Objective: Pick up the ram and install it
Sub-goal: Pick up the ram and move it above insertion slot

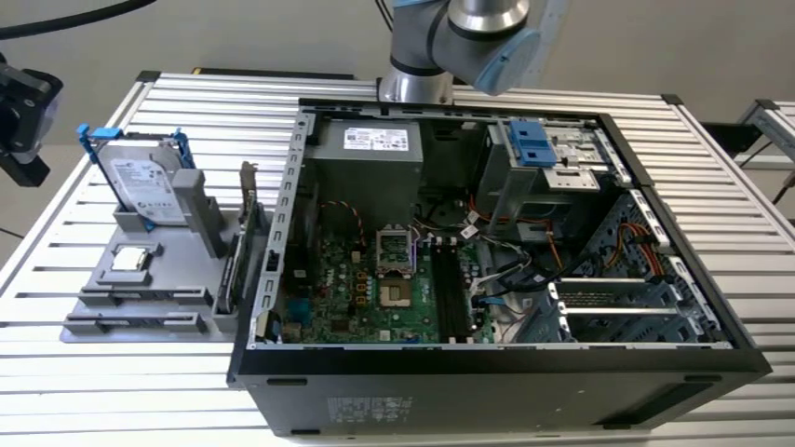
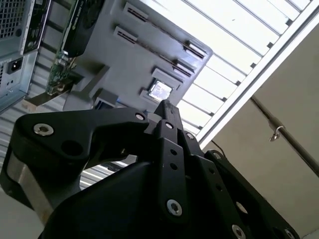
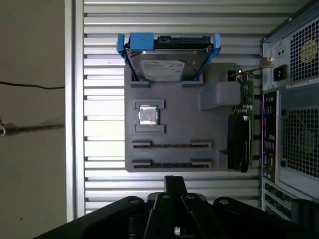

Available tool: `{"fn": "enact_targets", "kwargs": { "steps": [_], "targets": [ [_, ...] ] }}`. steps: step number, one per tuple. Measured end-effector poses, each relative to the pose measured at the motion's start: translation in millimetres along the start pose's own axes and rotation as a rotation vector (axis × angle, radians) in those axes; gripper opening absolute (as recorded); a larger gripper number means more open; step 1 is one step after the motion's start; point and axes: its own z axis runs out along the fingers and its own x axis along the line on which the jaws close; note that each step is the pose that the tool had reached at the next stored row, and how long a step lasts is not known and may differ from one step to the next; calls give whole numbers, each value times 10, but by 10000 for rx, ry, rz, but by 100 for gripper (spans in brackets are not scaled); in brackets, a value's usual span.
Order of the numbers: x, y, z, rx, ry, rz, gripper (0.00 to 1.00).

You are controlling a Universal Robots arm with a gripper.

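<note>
In both wrist views my gripper (image 2: pixel 167 106) (image 3: pixel 174 180) looks shut, its black fingers meeting in one narrow tip with nothing between them. It hangs high over the slatted table, by the near end of the grey parts holder (image 3: pixel 174 127). The holder's two long slots (image 3: pixel 171 145) each hold a thin dark ram stick. The ram is in view. In the exterior view the open computer case (image 1: pixel 497 368) lies on the table with the motherboard (image 1: pixel 360 293) facing up, and its long black slots (image 1: pixel 453 289) run beside the processor socket.
On the holder also stand a silver hard drive in a blue frame (image 3: pixel 168 62), a small square chip (image 3: pixel 148 115) and a dark card with a bracket (image 3: pixel 239 142). The arm's base (image 1: pixel 416 84) rises behind the case. The table edge (image 3: pixel 75 119) lies past the holder.
</note>
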Motion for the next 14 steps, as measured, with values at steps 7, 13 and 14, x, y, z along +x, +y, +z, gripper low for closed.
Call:
{"fn": "enact_targets", "kwargs": {
  "steps": [7,13,14],
  "targets": [
    [0,-13,0,-8,19,-407,0],
    [0,-15,4,-9,26,-523,0],
    [0,-15,6,-10,28,-548,0]
  ]
}}
